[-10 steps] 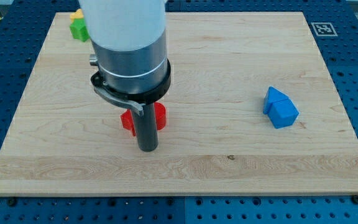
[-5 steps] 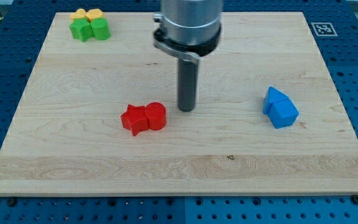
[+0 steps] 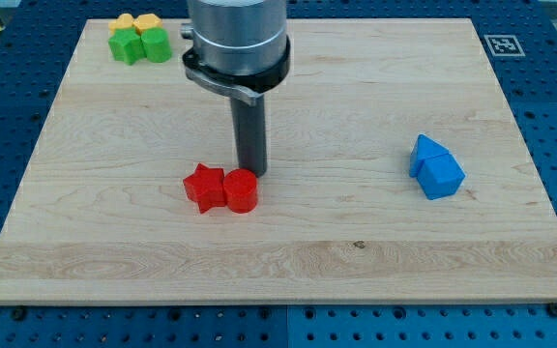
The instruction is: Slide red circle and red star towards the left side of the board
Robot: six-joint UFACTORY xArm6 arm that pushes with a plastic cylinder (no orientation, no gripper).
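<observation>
A red star (image 3: 203, 187) and a red circle (image 3: 242, 190) lie side by side, touching, left of the board's middle; the star is on the left. My tip (image 3: 251, 172) stands just above and slightly right of the red circle, at or very near its upper edge. The rod rises from there to the arm's grey body at the view's top.
Two yellow blocks (image 3: 132, 22) and two green blocks (image 3: 139, 45) cluster at the board's top left corner. Two blue blocks (image 3: 435, 167) sit together at the right. A marker tag (image 3: 502, 44) is at the board's top right corner.
My tip went from below the red pair, round to their right, and now stands at the red circle's upper right. The red pair has shifted slightly left and down.
</observation>
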